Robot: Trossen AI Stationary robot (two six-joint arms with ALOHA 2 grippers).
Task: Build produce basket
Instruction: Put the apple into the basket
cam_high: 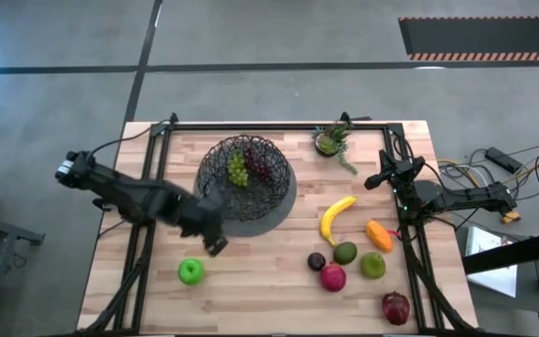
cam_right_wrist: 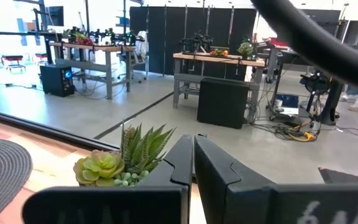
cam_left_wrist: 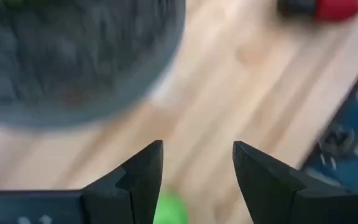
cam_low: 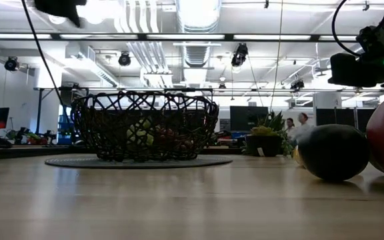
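The black wire basket (cam_high: 246, 176) stands on its dark disc base at the table's far middle, also in the low view (cam_low: 145, 127). Green and purple grapes (cam_high: 247, 168) lie in it. A green apple (cam_high: 191, 271) rests on the table near the basket's left front. My left gripper (cam_high: 215, 245) hangs open above the table between the basket and the apple, with nothing between its fingers (cam_left_wrist: 197, 149); the apple (cam_left_wrist: 169, 208) shows below them. My right gripper (cam_high: 374, 180) waits shut (cam_right_wrist: 193, 140) at the right, near the plant.
To the right of the basket lie a banana (cam_high: 337, 217), an orange piece (cam_high: 379, 234), an avocado (cam_high: 345, 253), a lime (cam_high: 372, 266), a dark plum (cam_high: 316, 261) and two red fruits (cam_high: 333, 277) (cam_high: 395, 306). A small potted plant (cam_high: 333, 140) stands at the far right.
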